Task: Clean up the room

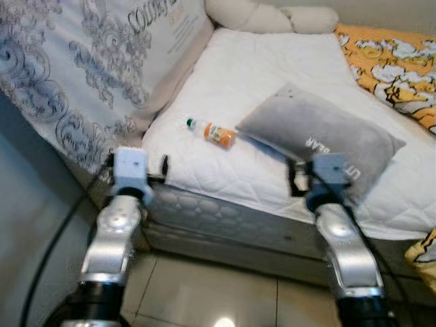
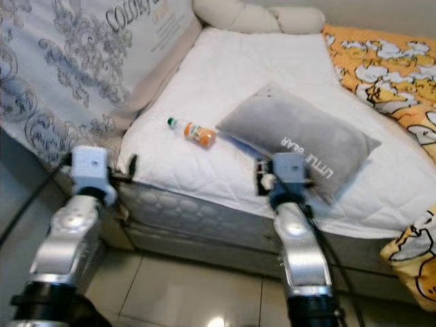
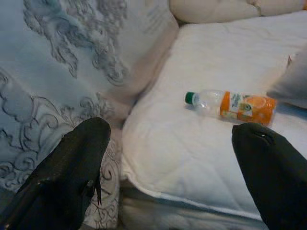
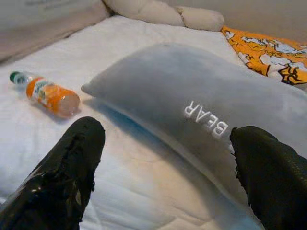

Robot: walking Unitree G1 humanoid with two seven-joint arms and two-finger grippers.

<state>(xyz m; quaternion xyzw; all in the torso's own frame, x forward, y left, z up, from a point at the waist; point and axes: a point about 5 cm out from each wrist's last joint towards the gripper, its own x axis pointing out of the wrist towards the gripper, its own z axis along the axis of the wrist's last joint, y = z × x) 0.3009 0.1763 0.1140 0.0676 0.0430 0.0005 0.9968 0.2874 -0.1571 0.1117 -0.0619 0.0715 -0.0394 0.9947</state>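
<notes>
Bottle (image 1: 212,132): lay on its side on the white mattress (image 1: 272,88), near the front edge; green cap toward the patterned cushion, orange-labelled end just beside the grey pillow's corner; held by neither hand.
Grey pillow (image 1: 320,139): lay flat on the mattress to the right of the bottle, white lettering "BEAR" on its face.
Left hand (image 3: 172,167): fingers spread wide, holding nothing, poised at the front left corner of the bed, apart from the bottle.
Right hand (image 4: 168,172): fingers spread wide, holding nothing, poised at the bed's front edge facing the grey pillow.
Patterned cushion (image 1: 88,61): large, pale with grey scrollwork, leaned along the bed's left side.
Cream plush item (image 1: 269,17): lay at the far end of the mattress.
Orange printed cover (image 1: 392,65): lay along the bed's right side.
Floor (image 1: 204,293): pale tiles in front of the bed.
</notes>
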